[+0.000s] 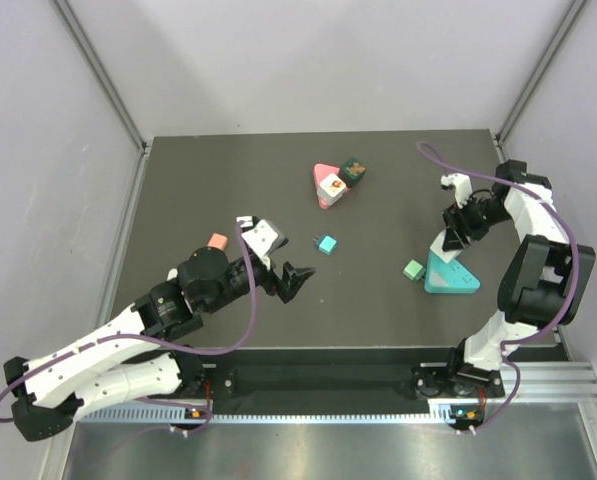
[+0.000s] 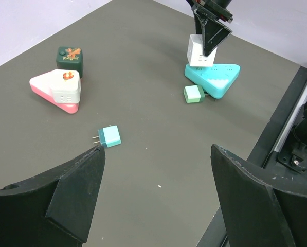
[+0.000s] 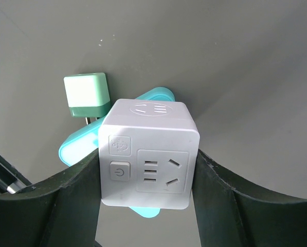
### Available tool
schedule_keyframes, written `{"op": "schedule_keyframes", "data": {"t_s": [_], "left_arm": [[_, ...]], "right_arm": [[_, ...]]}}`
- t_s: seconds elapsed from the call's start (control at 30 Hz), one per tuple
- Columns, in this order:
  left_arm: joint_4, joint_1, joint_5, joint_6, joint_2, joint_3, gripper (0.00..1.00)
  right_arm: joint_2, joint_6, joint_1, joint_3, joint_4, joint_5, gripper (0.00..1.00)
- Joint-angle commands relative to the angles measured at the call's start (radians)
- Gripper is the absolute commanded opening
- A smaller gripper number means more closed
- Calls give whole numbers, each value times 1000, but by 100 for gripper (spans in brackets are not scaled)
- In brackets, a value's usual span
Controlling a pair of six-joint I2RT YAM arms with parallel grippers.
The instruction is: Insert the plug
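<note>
While clamping the white cube plug (image 3: 143,128) in the right claw (image 3: 149,170), poised right at the teal power strip (image 2: 221,77); seemingly mid-insertion, seating unclear. Next: line up prongs, press straight down. Left claw (image 2: 157,154) spread apart, empty, near small teal plug (image 2: 110,137)

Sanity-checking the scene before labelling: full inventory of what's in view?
teal strip: 1, teal, triangular, right side
pink strip: 1, pink-white, triangular, far centre
white cube socket: 1, white, held over teal strip
green cube: 1, dark green, beside pink strip
teal plug: 1, teal, table centre
green plug: 1, light green, beside teal strip
pink block: 1, pink, left-centre
table: 1, dark grey
left gripper: 1, black, open, empty
right gripper: 1, black, shut on white cube socket
</note>
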Motion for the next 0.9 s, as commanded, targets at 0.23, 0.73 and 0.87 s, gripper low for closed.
{"op": "schedule_keyframes", "data": {"t_s": [0.23, 0.73, 0.87], "left_arm": [[46, -4, 7, -2, -18, -6, 88], [44, -6, 8, -1, -30, -6, 88], [48, -6, 11, -1, -30, -6, 88]], "right_arm": [[-19, -18, -3, 4, -13, -15, 0], [-54, 19, 3, -15, -9, 21, 0], [-62, 22, 5, -12, -9, 19, 0]]}}
